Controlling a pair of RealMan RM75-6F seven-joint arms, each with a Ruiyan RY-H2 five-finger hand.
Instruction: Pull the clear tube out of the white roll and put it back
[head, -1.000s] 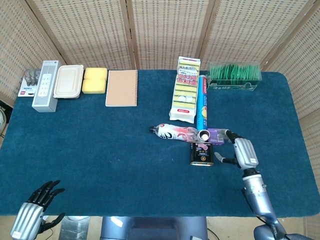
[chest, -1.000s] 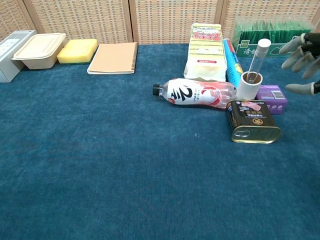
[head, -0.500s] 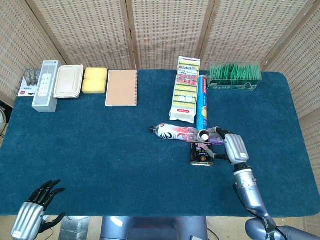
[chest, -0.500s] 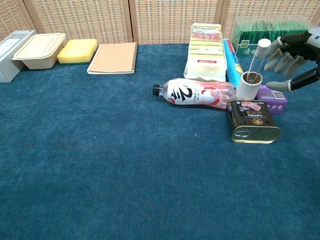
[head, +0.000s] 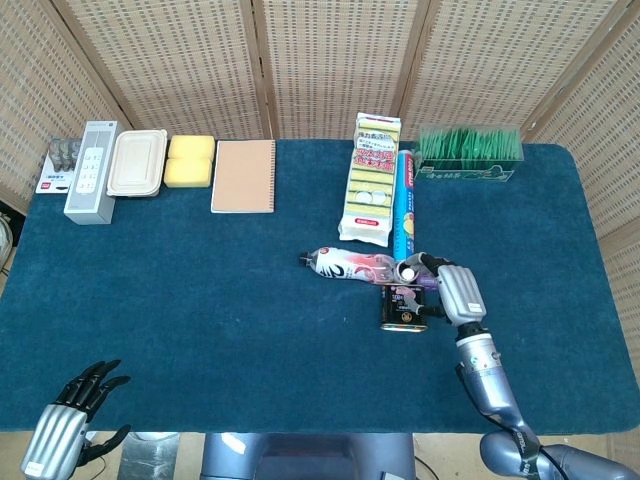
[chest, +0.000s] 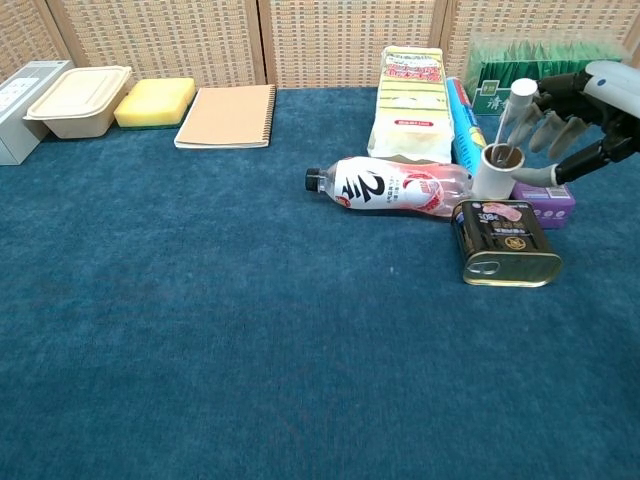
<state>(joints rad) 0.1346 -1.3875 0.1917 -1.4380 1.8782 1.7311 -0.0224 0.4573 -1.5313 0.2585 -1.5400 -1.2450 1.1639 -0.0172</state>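
Observation:
The white roll (chest: 491, 173) stands upright between a lying bottle and a purple box; in the head view it shows from above (head: 407, 270). The clear tube (chest: 511, 122) with a white cap stands in it, leaning to the right. My right hand (chest: 566, 118) is right beside them, fingers spread close to the tube's upper part and thumb low by the roll; I see no firm grip on either. In the head view the right hand (head: 447, 287) lies just right of the roll. My left hand (head: 75, 412) hangs off the table's front left edge, fingers apart, holding nothing.
A plastic bottle (chest: 387, 187) lies left of the roll, a tin can (chest: 506, 243) in front, a purple box (chest: 546, 191) to its right. Behind stand a blue cylinder (chest: 463, 120), yellow pack (chest: 410, 98) and green box (chest: 500, 70). Notebook (chest: 228, 116), sponge and containers line the back left.
My right hand has moved left across the purple box, from well right of the tube to right beside the tube and roll. The left hand has stayed still.

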